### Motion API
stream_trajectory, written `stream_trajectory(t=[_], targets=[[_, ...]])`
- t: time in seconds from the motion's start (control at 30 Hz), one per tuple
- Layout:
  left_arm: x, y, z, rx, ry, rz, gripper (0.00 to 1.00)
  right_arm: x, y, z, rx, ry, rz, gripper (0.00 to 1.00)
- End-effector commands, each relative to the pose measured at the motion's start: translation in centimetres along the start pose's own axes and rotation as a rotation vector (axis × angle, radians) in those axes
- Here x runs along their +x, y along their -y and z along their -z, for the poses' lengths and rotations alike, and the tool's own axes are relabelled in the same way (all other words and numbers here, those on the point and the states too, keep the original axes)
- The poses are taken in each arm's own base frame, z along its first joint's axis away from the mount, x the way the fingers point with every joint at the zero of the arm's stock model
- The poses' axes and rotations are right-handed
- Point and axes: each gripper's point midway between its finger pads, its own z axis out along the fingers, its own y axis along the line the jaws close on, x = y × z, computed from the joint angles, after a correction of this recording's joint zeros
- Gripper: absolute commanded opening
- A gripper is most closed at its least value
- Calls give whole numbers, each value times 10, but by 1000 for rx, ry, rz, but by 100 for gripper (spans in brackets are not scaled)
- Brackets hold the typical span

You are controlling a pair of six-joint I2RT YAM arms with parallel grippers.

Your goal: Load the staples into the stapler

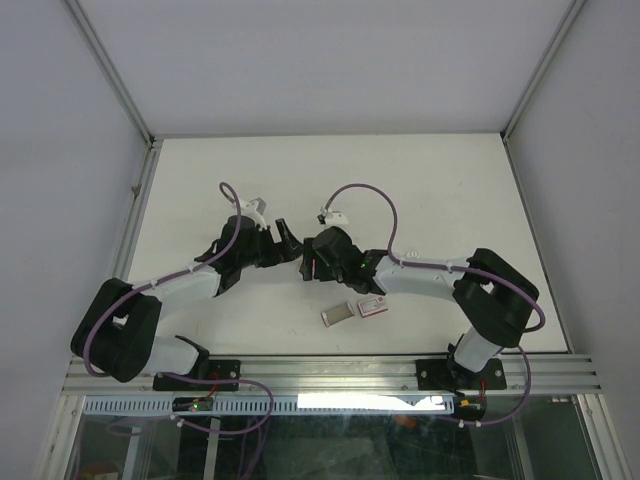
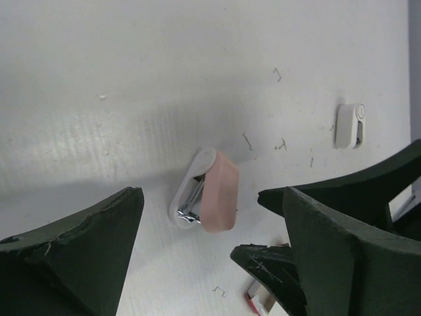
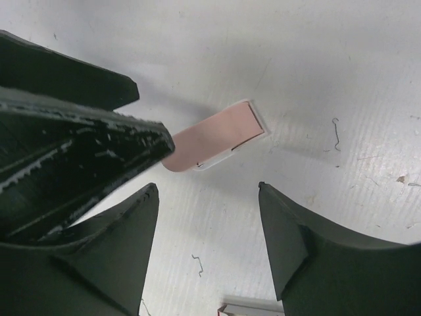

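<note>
The stapler (image 2: 217,194), pink on top and white underneath, lies loose on the table (image 1: 450,190), roughly midway across, with a glint of metal at one end. Nobody has hold of it. Flat or tipped on its side, I can't tell from here. Loose staples (image 2: 247,140), little bent wires, are scattered on the white surface around it. Any full strips are too small for me to pick out.

The left claw (image 2: 212,191) hangs right over the stapler with its jaws spread wide. There's one dark finger to either side, and both are clear of it. The right claw (image 3: 207,186) comes in from the opposite side, jaws parted too and nothing between them. The stapler sits just past its fingertips. The two claws are nose to nose, tips close together above the stapler.

Nearer the front edge, beside the right forearm, the red-pink box (image 1: 372,306) lies flat with its white label up. The greyish tray (image 1: 338,314) is out of the box, just beside it on the left. Both lie apart from the stapler, toward the arms' bases.

Off to one side on the table sits a small white object (image 2: 348,125), and what it is I can't make out.
</note>
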Motion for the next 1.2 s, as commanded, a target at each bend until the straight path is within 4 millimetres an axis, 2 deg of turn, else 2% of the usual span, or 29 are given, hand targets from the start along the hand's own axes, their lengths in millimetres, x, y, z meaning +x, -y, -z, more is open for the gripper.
stream_trajectory(t=[0.0,0.3,0.5,0.7,0.83,0.93,1.17], targets=[[-1,35,-5,187,-37,1,88,-33,-15,13,-17,105,-98,66],[38,18,-15,160,-165,63,86,-49,18,40,24,187,-159,67],[58,40,-12,221,-210,75,86,-51,41,45,56,197,-189,66],[74,63,-13,260,-235,58,86,-44,47,40,64,161,-171,67],[64,61,-7,235,-177,54,86,-39,36,35,2,132,-106,66],[45,60,5,205,-100,36,89,-35,23,30,-63,97,-31,67],[-4,28,28,128,26,57,92,-33,10,18,-30,60,32,67]])
